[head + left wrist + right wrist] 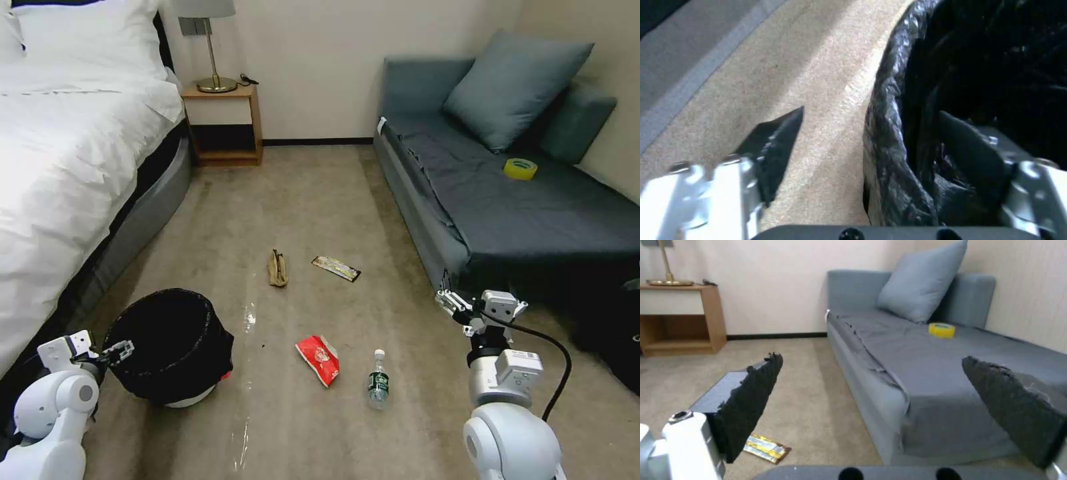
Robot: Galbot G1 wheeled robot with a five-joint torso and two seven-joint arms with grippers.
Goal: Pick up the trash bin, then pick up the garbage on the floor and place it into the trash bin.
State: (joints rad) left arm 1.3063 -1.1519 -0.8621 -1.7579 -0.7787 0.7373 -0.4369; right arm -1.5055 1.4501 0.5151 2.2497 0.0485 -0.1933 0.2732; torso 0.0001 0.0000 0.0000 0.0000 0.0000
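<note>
The trash bin (170, 347) stands on the carpet beside the bed (73, 167). The left end effector (115, 351) is spread and straddles the bin's bag-covered rim, one finger inside and one outside. The right end effector (452, 301), also spread, hovers near the sofa (533, 213), well apart from the red packet (319, 359) and bottle (378, 381) on the floor.

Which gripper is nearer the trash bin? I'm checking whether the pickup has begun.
Left. The left gripper straddles the trash bin rim, fingers open; the right gripper hangs by the sofa.
</note>
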